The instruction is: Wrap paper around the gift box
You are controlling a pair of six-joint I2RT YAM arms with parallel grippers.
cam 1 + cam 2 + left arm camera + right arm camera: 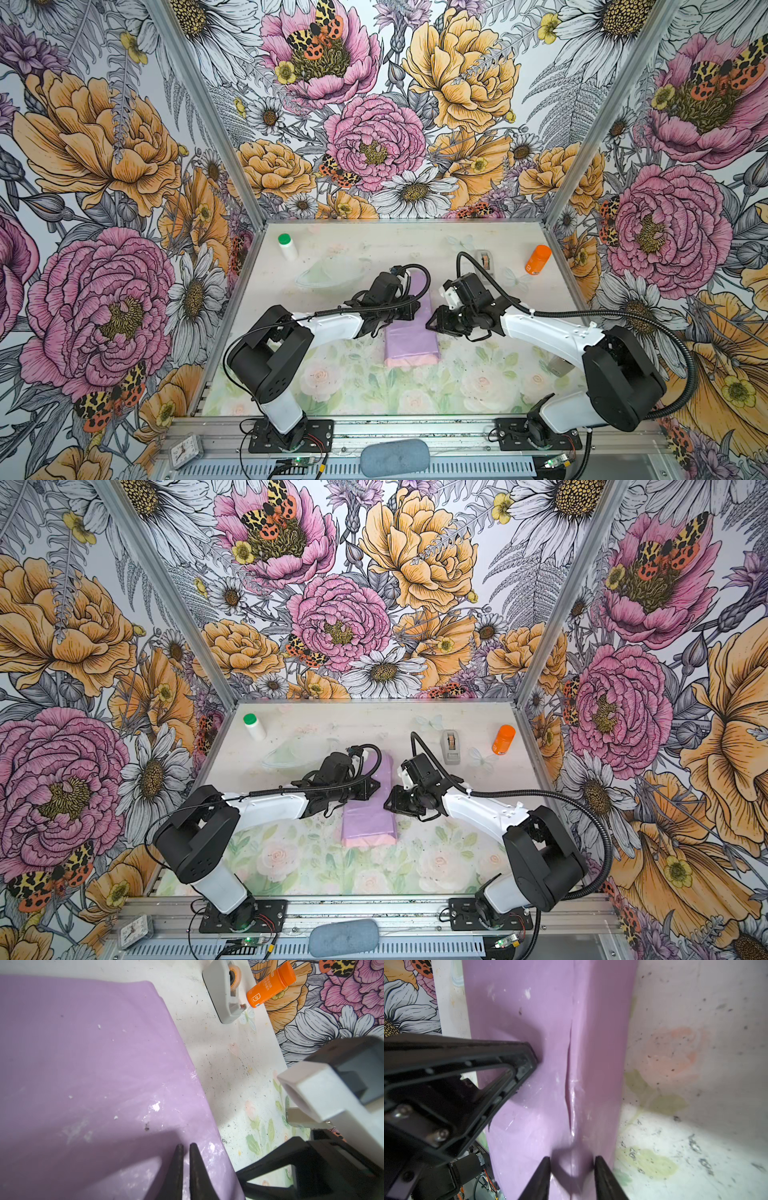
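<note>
The paper point(409, 340) lies folded into a long lilac bundle at the table's middle in both top views, with its near end pale pink point(368, 840). The gift box is hidden under it. My left gripper point(186, 1145) is shut, its tips resting on top of the paper point(93, 1064) near the bundle's right edge. It reaches in from the left point(409, 309). My right gripper point(572, 1159) is open at the bundle's right side point(432, 324). Its jaws stand either side of a raised seam in the paper point(529, 1001), just beside the left gripper's frame.
A grey tape dispenser point(451, 746) and an orange bottle point(503, 739) stand at the back right. A white bottle with a green cap point(287, 246) lies at the back left, and a clear dish point(328, 272) sits just left of the bundle's far end.
</note>
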